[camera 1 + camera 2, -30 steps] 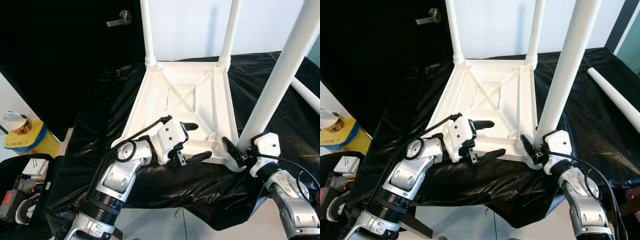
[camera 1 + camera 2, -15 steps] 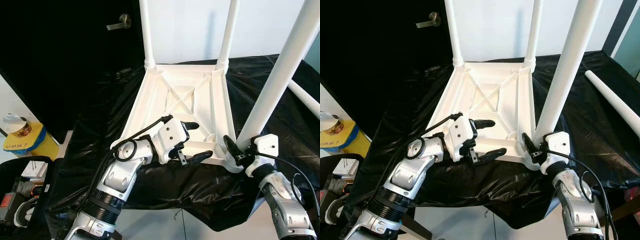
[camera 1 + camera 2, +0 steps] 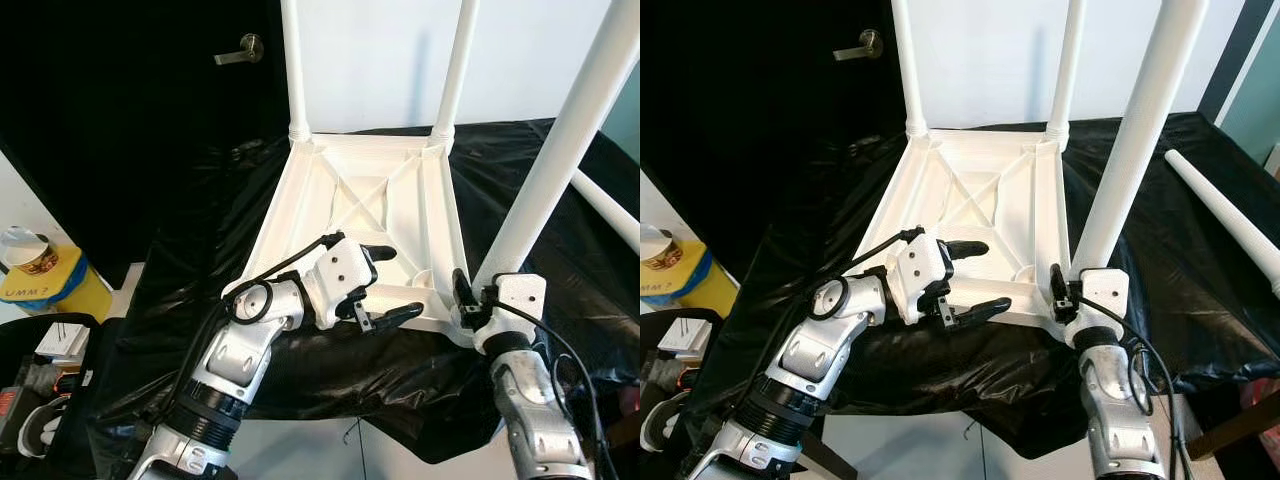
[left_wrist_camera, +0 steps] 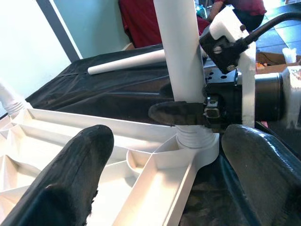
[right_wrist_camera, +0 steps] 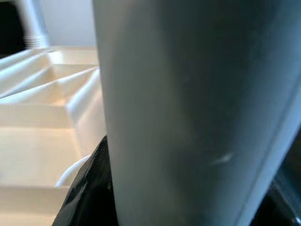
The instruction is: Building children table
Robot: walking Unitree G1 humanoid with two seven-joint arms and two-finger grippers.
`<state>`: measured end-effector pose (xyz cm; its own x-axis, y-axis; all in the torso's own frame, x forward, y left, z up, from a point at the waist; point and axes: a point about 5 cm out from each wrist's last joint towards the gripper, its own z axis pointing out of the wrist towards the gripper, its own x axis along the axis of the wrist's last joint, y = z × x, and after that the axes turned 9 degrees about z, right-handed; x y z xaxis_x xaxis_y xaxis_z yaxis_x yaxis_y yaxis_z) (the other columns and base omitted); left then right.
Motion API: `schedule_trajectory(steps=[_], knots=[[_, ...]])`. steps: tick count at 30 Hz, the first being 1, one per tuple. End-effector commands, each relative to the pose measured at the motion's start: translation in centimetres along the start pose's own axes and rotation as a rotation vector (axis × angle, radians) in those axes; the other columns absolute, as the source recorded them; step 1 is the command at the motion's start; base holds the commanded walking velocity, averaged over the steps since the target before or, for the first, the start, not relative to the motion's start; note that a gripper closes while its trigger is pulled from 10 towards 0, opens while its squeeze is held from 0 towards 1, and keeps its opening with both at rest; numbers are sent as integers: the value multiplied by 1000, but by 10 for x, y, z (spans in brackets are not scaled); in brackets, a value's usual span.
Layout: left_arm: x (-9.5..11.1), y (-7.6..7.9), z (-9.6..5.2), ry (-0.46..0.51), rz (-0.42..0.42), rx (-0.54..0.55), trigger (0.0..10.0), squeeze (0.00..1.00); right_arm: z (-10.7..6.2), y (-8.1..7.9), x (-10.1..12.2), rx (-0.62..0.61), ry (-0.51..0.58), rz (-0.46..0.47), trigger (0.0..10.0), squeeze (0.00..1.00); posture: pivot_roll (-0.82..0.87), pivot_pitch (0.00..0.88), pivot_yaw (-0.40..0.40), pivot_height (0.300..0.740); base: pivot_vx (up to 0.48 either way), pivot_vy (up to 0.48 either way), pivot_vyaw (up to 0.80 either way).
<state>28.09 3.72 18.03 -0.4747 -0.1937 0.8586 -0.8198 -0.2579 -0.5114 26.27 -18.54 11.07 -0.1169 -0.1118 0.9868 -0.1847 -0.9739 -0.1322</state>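
I saw the counter (image 3: pixel 200 230), draped in black plastic sheeting, carrying the white children's table (image 3: pixel 350 215), which lay upside down with its ribbed underside facing up. Two legs (image 3: pixel 293 65) stood upright in the far corner sockets. A third, the near-right leg (image 3: pixel 560 150), stood upright in the near-right corner socket. A fourth, loose leg (image 3: pixel 1225 215) lay flat on the sheeting to the right of the tabletop, well apart from it.

My left tool (image 3: pixel 385 285) sat at the near edge of the tabletop with its fingers spread; one finger (image 3: pixel 378 252) lay over the ribbed underside and the other (image 3: pixel 392 315) lay just outside the near rim, so the rim ran between them without being pinched.

My right tool (image 3: pixel 465 300) was at the base of the near-right leg, just above its socket. In the left wrist view one black finger (image 4: pixel 176 113) lay against that leg; I could not tell whether the tool was pinching it.

A door with a lever handle (image 3: pixel 240 50) stood behind the counter. A yellow container (image 3: pixel 45 285) sat on the floor to the left.
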Motion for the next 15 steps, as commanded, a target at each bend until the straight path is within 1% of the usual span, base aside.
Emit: schedule_trajectory(steps=[1,2,3,4,5,6,8,12,15], knots=[[-2,-3,-2,-19,6,70,10000,0,-4,8,-17,-110,-87,-7,10000,0,-191,0,34,740,0,0,0],[-2,-3,-2,-20,7,71,10000,0,-4,4,-18,-137,-89,1,10000,0,-190,0,33,740,0,0,0],[-2,-3,-2,-20,7,71,10000,0,-4,4,-18,-137,-89,1,10000,0,-190,0,33,740,0,0,0],[-2,-2,-3,-20,7,72,10000,0,-5,-1,-19,-124,-88,13,10000,0,-191,0,35,740,0,0,0],[-2,-2,-3,-20,7,72,10000,0,-5,-1,-19,-124,-88,13,10000,0,-191,0,35,740,0,0,0],[-2,-2,-3,-20,7,70,10000,0,-5,-5,-18,-105,-79,25,10000,0,-193,0,36,740,0,0,0],[-2,-2,-3,-22,13,65,10000,0,-5,-7,-15,-82,-58,36,10000,0,-194,0,35,740,0,0,0],[-2,-2,-3,-22,14,63,10000,0,-5,-7,-13,-81,-51,33,10000,0,-194,0,35,740,0,0,0],[-2,-3,-4,-23,15,69,10000,0,-6,-13,-9,-57,-27,44,10000,0,-193,0,35,740,0,0,0]])
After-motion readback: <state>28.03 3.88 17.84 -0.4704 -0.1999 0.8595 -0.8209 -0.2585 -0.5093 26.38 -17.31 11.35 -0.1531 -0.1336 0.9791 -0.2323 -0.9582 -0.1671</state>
